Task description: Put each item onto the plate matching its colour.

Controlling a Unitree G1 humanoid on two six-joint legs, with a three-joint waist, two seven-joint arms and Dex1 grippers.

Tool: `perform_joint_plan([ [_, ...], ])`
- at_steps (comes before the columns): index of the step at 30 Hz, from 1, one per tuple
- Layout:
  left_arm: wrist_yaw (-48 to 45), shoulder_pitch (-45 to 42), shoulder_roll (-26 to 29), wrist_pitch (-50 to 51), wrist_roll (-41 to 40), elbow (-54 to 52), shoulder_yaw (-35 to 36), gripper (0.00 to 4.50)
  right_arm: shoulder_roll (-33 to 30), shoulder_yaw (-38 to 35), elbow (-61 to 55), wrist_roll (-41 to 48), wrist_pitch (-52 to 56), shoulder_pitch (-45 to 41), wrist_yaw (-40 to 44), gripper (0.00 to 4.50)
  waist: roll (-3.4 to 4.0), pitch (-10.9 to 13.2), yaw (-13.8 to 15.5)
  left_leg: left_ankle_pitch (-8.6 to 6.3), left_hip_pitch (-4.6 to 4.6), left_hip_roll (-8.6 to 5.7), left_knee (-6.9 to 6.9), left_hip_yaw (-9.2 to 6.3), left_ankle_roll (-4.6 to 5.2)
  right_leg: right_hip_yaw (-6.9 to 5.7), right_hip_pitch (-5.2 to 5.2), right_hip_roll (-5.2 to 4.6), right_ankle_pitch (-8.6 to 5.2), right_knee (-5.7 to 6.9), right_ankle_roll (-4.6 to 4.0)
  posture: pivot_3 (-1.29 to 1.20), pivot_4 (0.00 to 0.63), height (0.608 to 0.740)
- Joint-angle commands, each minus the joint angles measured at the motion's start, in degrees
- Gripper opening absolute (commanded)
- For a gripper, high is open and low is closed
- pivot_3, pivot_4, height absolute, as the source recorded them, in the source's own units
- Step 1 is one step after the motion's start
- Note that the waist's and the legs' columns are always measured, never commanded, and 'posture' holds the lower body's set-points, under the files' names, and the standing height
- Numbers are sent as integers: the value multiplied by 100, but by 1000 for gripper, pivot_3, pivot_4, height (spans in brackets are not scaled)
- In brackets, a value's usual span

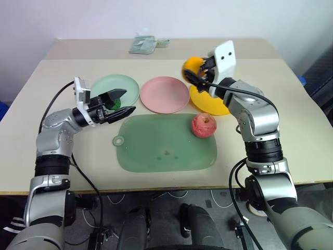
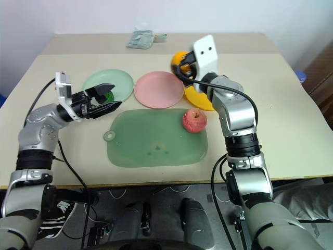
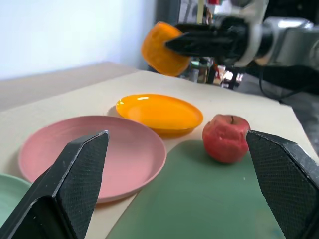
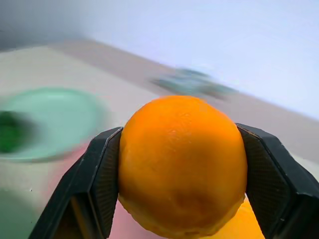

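The orange fruit [image 4: 182,167] is round, bright and dimpled, held in the air above the yellow plate [image 1: 208,102]. The pink apple [image 1: 203,125] sits at the 2 o'clock corner of the green mat [image 1: 165,143], on a beige surface [image 1: 291,135] by a white wall. The right pincer [image 1: 198,74] is clamped on the orange fruit. The left pincer [image 1: 120,102] gapes wide, empty, over the green plate [image 1: 115,88], where the green ball [image 2: 110,97] rests.

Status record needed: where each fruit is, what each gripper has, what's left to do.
orange fruit: held in right gripper, above yellow plate
green ball: on mint green plate
apple: on green mat, beside pink plate
left gripper: open, empty, by mint green plate
left to do: orange fruit, apple
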Motion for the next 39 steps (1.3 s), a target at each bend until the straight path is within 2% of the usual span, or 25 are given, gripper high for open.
perform_joint_plan([
  [1,152,104,-126,50,-140,-640,-4,4500,-138,28,626,-388,-728,-144,-178,2791,1,0,-13,0,0,0,-2,0,0,0,-1,0,0,0,0,0,150,740],
  [6,272,167,-77,214,-157,-940,20,4500,4,-163,1257,-140,-946,-97,12,2791,5,3,-45,0,6,5,-6,-1,0,3,-5,8,0,12,-1,0,150,740],
  [8,365,138,-91,334,-261,-1003,111,4500,16,-303,1413,-67,-983,-140,-43,3825,6,3,-31,1,5,5,-6,-1,0,3,-5,8,0,12,-1,0,150,740],
  [9,390,126,-92,387,-312,-1024,147,4500,-28,-263,1442,-141,-1049,-150,-48,4219,6,3,-29,0,5,5,-5,-1,0,3,-5,6,0,11,-1,0,150,740],
  [10,387,125,-88,398,-341,-1037,162,4500,-61,-229,1450,-201,-1086,-158,-57,4368,6,3,-19,1,4,5,-5,0,0,3,-5,5,0,11,-1,0,150,740],
  [15,260,230,-27,519,-511,-1107,180,4500,-118,-371,853,61,-1035,-68,177,4368,8,4,-12,0,3,4,-5,0,0,3,-5,4,0,9,0,0,150,740],
  [18,76,251,96,907,-786,-1122,236,4500,-222,-444,-447,907,-343,383,1005,4368,8,5,-2,0,3,5,-8,-3,0,3,-5,6,-1,9,0,0,150,740],
  [23,-539,351,471,1402,-993,-1161,86,4500,-1144,-124,-2328,1685,968,1369,2128,4368,7,4,24,0,3,4,-6,-4,0,2,-2,3,-1,8,0,0,150,740],
  [25,-796,399,601,1339,-886,-1127,-31,4500,-1577,46,-2716,1640,1160,1668,2353,4368,7,4,13,0,5,2,-5,-3,0,2,-2,-1,-2,8,-3,0,150,740],
  [30,-1065,291,604,1122,-817,-901,-25,4500,-2092,425,-2548,936,737,1982,2350,4368,7,4,6,0,6,3,-1,-4,0,2,-2,2,-14,3,-23,0,150,740],
  [37,-1293,280,536,477,-399,-557,-188,4500,-2066,726,-1962,414,511,2054,2170,4368,6,4,13,0,4,3,-1,-3,0,3,-3,4,-14,1,-23,0,150,740],
  [39,-1294,267,507,408,-381,-505,-184,4500,-1939,670,-1852,553,684,2076,2202,4368,6,4,25,0,3,2,0,-2,0,3,-3,3,-14,1,-23,0,150,740],
])
